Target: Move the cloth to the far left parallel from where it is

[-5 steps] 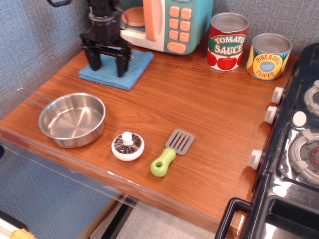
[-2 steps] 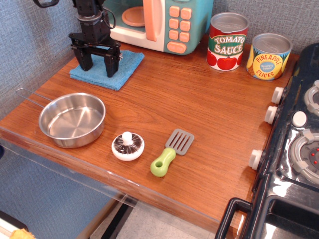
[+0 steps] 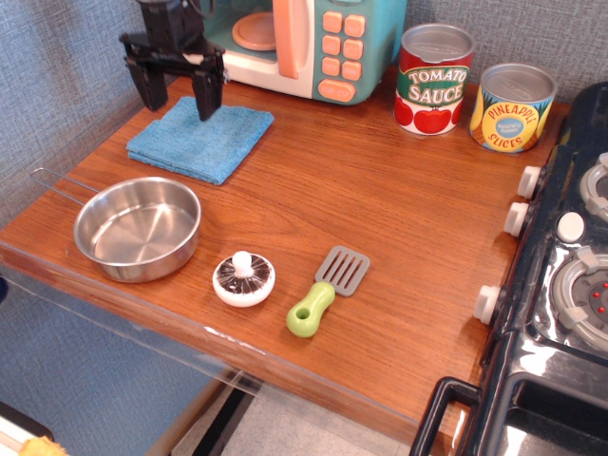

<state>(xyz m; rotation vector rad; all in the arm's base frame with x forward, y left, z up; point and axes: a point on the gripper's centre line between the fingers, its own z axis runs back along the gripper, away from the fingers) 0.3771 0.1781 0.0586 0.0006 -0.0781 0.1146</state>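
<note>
The cloth [image 3: 201, 141] is a folded blue terry towel lying flat at the back left of the wooden counter, close to the left wall. My black gripper [image 3: 177, 97] hangs just above the cloth's far edge with its two fingers spread apart. It is open and holds nothing. The fingertips are clear of the cloth.
A toy microwave [image 3: 304, 43] stands right behind the gripper. A steel pan [image 3: 139, 228] sits in front of the cloth. A mushroom [image 3: 244, 278] and a green-handled spatula [image 3: 326, 291] lie near the front edge. Two cans [image 3: 433, 79] stand at the back right, a stove [image 3: 570, 275] at the right.
The gripper dragged the cloth to the left along the counter's back, then lifted off it. The cloth now lies free near the left wall.
</note>
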